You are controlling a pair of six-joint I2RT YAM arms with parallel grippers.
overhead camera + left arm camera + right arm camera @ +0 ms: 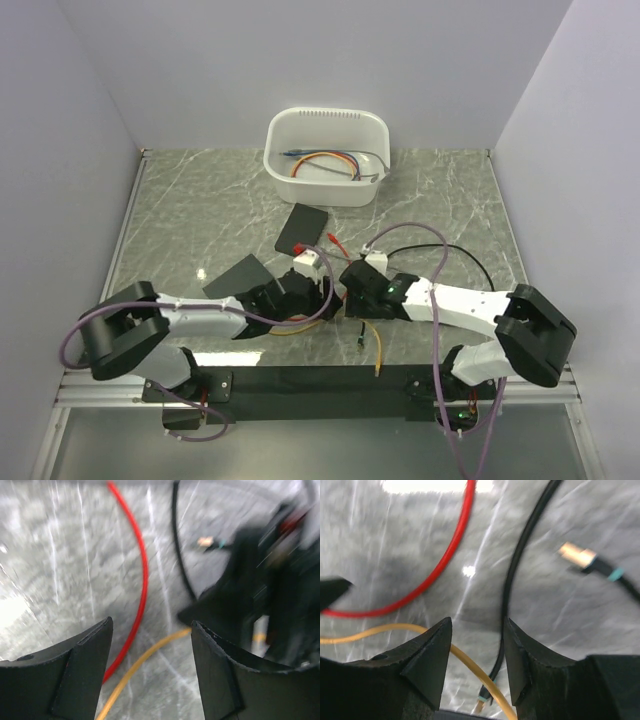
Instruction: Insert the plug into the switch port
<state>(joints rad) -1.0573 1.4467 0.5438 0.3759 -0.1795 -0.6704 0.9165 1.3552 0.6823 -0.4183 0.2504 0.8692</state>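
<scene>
Marbled table [180, 210], white tub [312, 186], black box [303, 228], red cable [144, 580], yellow cable [377, 345], black cable [520, 555]

Reading no text, label, brand, number or sign anywhere. Finding no lettering on the white bin [326, 150], the plug [576, 556] or the red cable [142, 580]; blurring only in parts of both wrist views.

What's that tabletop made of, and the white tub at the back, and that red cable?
Tabletop: looks like grey-green marble with white veins and a glossy sheen, though it may be a printed laminate. White tub: seemingly moulded plastic, smooth, with rounded corners. Red cable: appears rubber or plastic sheathed, smooth, bending in an easy curve.
</scene>
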